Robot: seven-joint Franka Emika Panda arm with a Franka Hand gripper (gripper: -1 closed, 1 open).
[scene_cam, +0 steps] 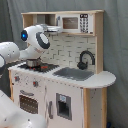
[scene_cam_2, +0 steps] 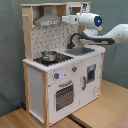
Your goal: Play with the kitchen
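The kitchen (scene_cam_2: 60, 70) stands on the wooden tabletop (scene_cam_2: 100, 112). The end effector (scene_cam_2: 65, 19) hangs just beside the grey hood (scene_cam_2: 47, 20); whether it is wide or narrow I cannot tell.

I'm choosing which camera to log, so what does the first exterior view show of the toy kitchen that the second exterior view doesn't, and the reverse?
Only the first exterior view shows the small microwave with its keypad on the upper shelf, faced straight on.

Only the second exterior view shows the kitchen's plain white side panel, the wooden table beneath it, and the small metal pot unobstructed.

Both exterior views show the white and light-wood toy kitchen, its black curved faucet, grey sink, oven door and the white robot arm reaching beside the hood.
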